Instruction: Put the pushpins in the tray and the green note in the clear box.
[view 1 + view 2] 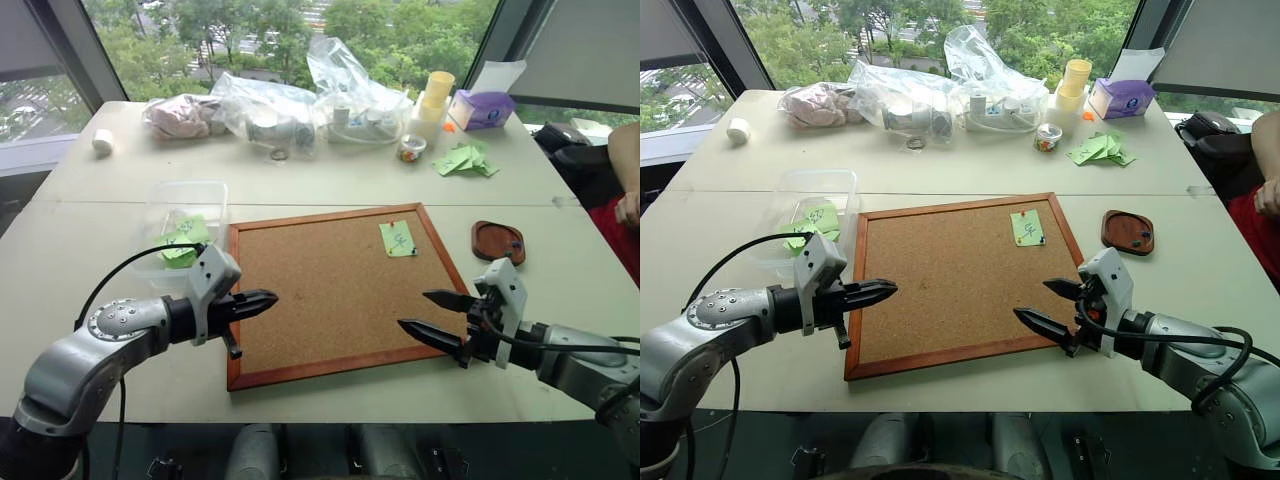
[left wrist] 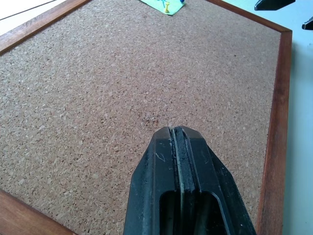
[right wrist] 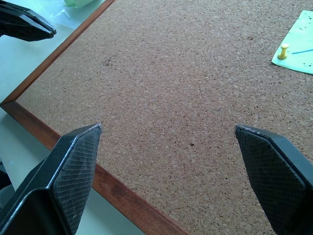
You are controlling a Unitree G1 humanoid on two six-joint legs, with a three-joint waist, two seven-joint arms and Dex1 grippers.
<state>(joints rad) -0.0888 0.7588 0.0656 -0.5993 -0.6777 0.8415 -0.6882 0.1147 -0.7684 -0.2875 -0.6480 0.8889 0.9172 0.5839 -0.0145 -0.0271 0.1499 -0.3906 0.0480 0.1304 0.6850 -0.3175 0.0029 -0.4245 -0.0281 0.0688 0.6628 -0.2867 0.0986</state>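
A pale table (image 1: 90,215) by a window carries a cork board (image 1: 335,290), with the green note (image 1: 397,238) pinned at its far right corner, the tray (image 1: 497,241) just right of the board and the clear box (image 1: 185,205) at its far left, green slips inside. The left gripper (image 1: 262,300) hovers pinched closed over the board's left edge. The right gripper (image 1: 436,315) hangs spread wide over its near right corner, empty.

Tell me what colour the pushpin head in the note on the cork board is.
Yellow. The pushpin stands in the green note on the cork board, clearest in the right wrist view.
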